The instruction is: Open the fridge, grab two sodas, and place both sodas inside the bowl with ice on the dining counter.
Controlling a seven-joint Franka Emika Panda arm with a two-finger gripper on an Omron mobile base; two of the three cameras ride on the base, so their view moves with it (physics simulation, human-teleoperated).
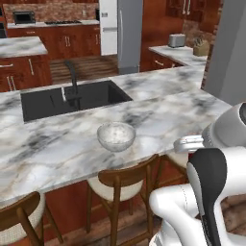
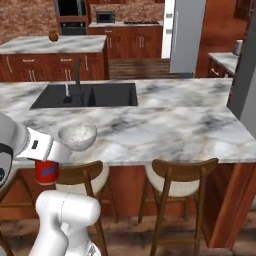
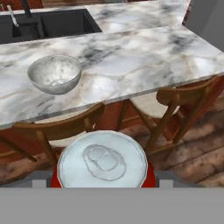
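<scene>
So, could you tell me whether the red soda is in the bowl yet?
Not yet. The red soda is upright in the pincer, above counter height, in front of the bowl.

The red can is cut off at 6 o'clock in the hand view, showing little beyond its silver lid. In the right base view the arm hides its top. Whether fingers touch it cannot be told.

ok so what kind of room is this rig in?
A rendered home kitchen, apparently open-plan. A long marble dining counter carries a black sink and faucet, wooden stools are tucked under it, and a tall grey fridge stands beyond among reddish wood cabinets.
</scene>
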